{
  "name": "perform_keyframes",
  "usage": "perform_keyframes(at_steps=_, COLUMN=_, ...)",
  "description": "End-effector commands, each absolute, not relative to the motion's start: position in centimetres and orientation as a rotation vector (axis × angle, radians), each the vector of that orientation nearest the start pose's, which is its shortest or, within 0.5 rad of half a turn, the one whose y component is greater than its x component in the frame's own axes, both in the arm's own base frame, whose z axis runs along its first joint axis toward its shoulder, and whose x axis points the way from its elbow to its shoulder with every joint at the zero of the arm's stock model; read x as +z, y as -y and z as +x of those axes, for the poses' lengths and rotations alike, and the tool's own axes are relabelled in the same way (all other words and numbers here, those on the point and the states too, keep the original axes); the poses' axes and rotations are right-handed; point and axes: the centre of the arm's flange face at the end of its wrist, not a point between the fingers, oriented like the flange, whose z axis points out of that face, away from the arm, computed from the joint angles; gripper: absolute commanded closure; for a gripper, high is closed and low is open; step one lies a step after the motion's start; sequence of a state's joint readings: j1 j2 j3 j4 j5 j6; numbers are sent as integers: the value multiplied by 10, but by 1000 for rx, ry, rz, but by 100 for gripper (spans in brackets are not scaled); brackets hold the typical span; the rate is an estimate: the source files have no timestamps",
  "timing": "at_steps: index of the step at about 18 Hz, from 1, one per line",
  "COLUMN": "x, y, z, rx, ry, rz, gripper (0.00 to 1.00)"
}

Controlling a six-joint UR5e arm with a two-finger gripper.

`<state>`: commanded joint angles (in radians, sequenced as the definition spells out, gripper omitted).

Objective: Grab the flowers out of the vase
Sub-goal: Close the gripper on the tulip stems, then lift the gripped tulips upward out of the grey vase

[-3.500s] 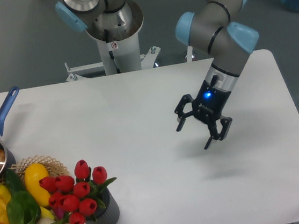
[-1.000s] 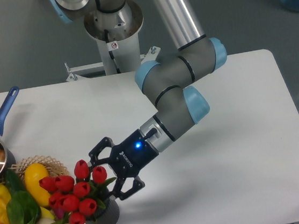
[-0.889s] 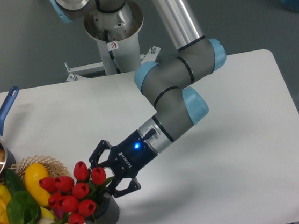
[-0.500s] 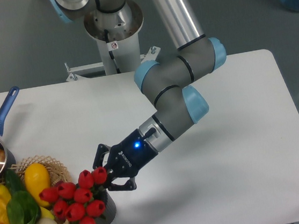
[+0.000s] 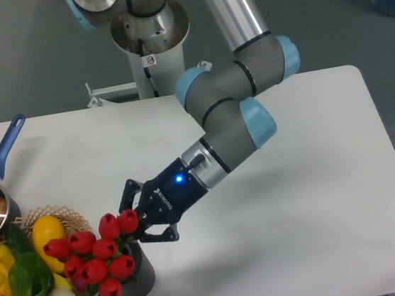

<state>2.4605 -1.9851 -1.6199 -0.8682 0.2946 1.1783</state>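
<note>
gripper (image 5: 140, 217) apparently closed on flowers (image 5: 92, 256) | ~9 buds | 1 vase (image 5: 136, 276)

Pretty standard UR look: the arm (image 5: 230, 108) is grey and silver tubes with light blue caps on the joints, plus a shiny polished upper link. The wrist ends in a silver ring, then a black gripper (image 5: 143, 215) with angular black linkage fingers (image 5: 129, 196), small white lettering on its body and a blue light glowing at its back end. The base (image 5: 147, 32) is a pale grey pedestal with a small red-and-white sticker, bolted on a bracket.
</note>
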Motion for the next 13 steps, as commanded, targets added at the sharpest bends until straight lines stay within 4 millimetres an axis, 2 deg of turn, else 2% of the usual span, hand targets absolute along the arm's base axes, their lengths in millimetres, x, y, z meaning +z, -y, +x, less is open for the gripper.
perform_keyframes(at_steps=7, x=406, y=-559, z=-343, rx=-495, ry=-438, rz=-1784, gripper=90)
perform_keyframes(at_steps=9, x=416, y=-551, z=-351, rx=-483, ry=-428, rz=-1758, gripper=90)
perform_keyframes(at_steps=13, x=431, y=-543, z=-352, rx=-468, ry=-430, rz=-1733, gripper=90)
